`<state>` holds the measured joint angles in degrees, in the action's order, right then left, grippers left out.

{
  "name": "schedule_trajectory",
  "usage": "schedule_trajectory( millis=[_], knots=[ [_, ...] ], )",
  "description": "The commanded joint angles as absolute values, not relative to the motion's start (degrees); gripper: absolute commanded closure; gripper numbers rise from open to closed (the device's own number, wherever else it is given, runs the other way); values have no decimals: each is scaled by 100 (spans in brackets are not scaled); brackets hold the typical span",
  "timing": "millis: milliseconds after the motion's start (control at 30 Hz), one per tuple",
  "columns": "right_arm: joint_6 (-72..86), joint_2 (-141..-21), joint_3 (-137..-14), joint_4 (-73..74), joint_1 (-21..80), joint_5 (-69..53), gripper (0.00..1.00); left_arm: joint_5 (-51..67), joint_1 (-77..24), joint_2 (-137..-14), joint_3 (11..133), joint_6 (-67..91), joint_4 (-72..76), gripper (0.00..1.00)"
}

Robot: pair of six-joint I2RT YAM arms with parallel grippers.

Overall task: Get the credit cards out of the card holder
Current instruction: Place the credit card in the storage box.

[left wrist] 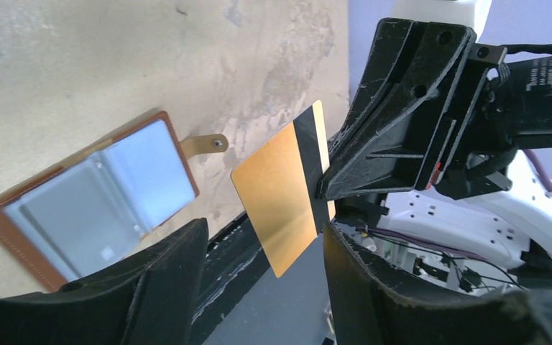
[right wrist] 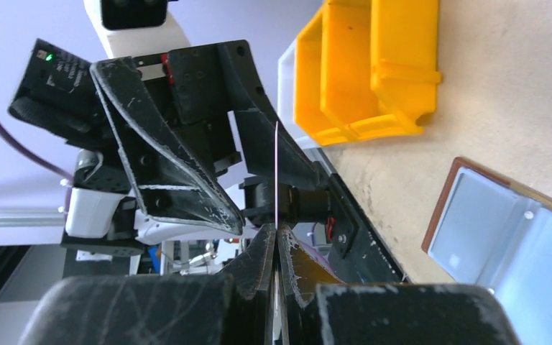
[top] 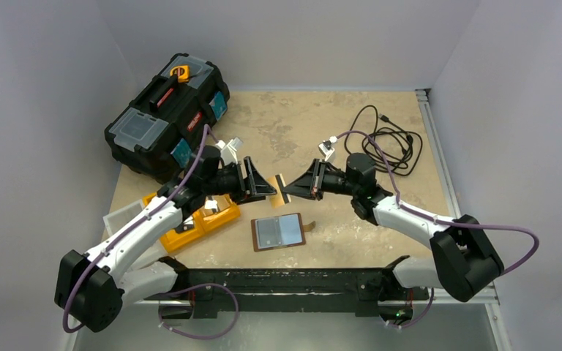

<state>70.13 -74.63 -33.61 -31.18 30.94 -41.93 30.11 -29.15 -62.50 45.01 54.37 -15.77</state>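
- Your right fingers (left wrist: 388,144) pinch the gold card (left wrist: 287,190) by one edge in mid-air; your left fingers (left wrist: 165,287) stand wide around it.
- The card holder (top: 278,232) lies open on the surface (top: 351,227) below.
- Hand-off step, I judge: pull the card clear, lay it down.

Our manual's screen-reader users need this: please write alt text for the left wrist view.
The right pincer grips a gold card by its black-striped edge, holding it inside the open left pincer. The card holder lies open on the table behind.
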Motion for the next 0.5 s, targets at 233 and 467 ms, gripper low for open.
schedule_trajectory(
  millis=[233,467],
  knots=[
    [7417,-7454,-3453,-3847,3150,-4440,100,3834,-2834,-6374,4157,6228,-110,73],
    [6696,-7233,-3603,-2733,3163,-4068,62,3548,-2828,-6267,4274,5969,-743,100]
  ],
)
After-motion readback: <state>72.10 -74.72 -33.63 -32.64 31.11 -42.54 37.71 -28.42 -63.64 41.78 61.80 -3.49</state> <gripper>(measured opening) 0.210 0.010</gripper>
